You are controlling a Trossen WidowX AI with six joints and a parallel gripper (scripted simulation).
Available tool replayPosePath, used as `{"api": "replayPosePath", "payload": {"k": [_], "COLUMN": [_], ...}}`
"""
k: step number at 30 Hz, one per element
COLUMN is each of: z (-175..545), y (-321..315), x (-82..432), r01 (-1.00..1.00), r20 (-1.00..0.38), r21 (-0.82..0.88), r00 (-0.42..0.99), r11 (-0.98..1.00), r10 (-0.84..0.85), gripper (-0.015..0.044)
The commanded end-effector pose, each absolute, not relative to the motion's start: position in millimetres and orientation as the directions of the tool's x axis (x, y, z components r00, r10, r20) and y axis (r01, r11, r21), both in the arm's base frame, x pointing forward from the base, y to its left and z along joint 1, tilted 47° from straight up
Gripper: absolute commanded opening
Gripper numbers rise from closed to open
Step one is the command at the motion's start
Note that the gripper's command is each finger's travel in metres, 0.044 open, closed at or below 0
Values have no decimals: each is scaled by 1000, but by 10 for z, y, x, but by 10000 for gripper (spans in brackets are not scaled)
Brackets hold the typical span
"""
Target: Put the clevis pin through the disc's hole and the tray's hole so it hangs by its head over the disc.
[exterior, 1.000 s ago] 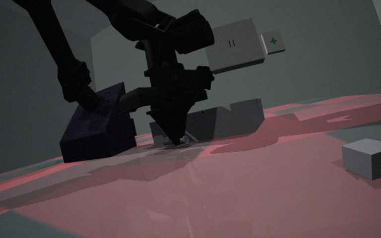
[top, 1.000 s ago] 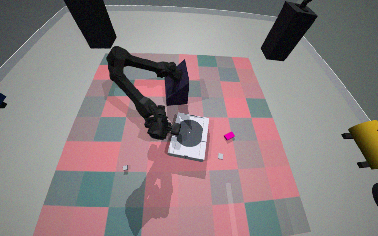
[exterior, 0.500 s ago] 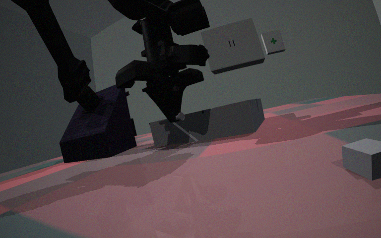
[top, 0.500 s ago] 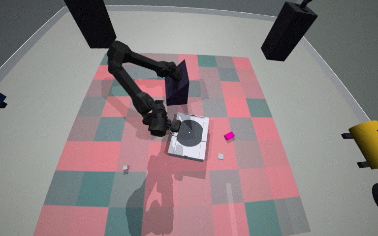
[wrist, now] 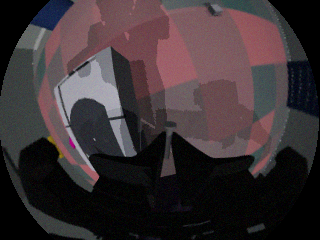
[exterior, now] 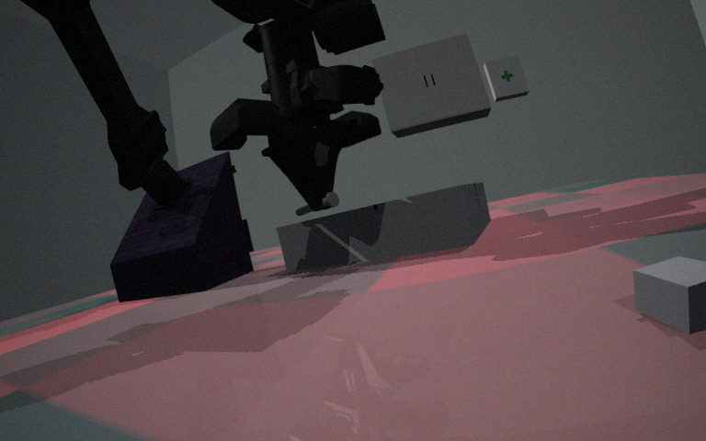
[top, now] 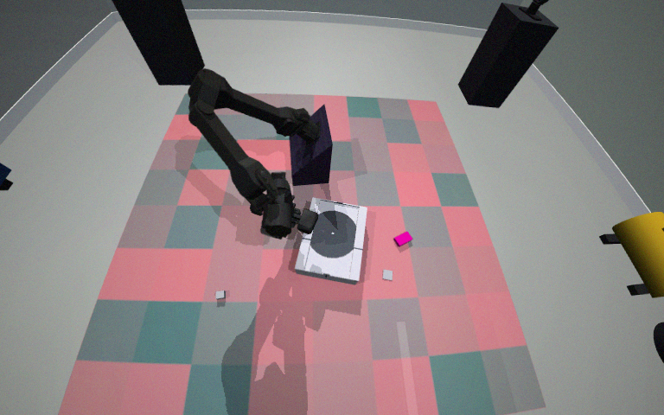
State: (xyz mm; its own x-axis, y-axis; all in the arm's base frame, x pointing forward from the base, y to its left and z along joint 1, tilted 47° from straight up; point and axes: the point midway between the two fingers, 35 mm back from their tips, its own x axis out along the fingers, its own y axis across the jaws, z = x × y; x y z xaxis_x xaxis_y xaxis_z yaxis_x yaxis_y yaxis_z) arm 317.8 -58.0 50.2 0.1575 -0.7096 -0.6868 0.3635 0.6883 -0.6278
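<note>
if the pin [exterior: 331, 199] [wrist: 170, 126], pinched lying nearly level, stays unturned, its shank could skid across the disc [top: 342, 242] [wrist: 92, 122] mid-worktop, inward from the edges and corners, while the gripper [exterior: 318, 207] [wrist: 168, 135] points down beside the tray [top: 337, 270] [exterior: 432, 223] [wrist: 111, 75].

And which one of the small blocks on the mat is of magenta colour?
The magenta one is the block farthest to the right in the top view; the other two are pale grey.
</note>
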Motion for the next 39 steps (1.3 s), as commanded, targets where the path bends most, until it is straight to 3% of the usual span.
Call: {"api": "replayPosePath", "payload": {"k": [1,13,39], "z": [497,484,308], "y": [-567,-538,-706], "x": [3181,3187,3223], "r01": [477,758,776], "r20": [-686,-683,-683], "r21": [-577,-378,-361], "r00": [158,159,158], "r11": [663,532,517], "r10": [-711,-712,-714], "gripper": [0,0,0]}}
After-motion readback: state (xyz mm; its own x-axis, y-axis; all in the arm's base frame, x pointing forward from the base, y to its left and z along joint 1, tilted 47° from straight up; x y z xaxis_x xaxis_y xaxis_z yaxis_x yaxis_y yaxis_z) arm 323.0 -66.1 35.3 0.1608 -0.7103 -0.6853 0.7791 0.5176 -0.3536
